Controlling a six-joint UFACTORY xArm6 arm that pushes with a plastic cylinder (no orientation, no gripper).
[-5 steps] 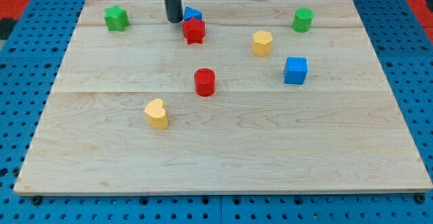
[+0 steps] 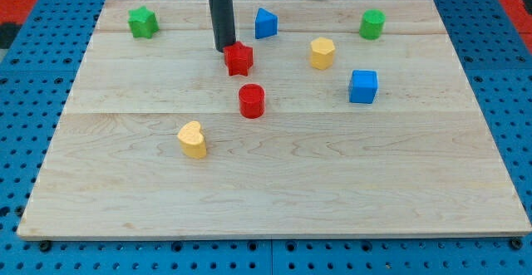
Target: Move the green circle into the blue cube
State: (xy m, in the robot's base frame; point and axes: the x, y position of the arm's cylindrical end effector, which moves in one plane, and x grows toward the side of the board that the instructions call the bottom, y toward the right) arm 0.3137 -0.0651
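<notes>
On the wooden board (image 2: 274,192), going from the view's left: a green star-like block (image 2: 143,22) sits near the top-left corner, a yellow heart-shaped block (image 2: 192,139) lies lower down, and my tip (image 2: 224,49) rests just beside the left edge of the red star block (image 2: 238,58), holding nothing. Below that star stands a red cylinder (image 2: 252,100), and to its upper right a blue triangular block (image 2: 265,23). Further right come a yellow hexagonal block (image 2: 322,52), then the blue cube (image 2: 363,85), and above it, near but apart, the green circle (image 2: 372,24), a short upright cylinder by the top edge, with bare board between the two.
</notes>
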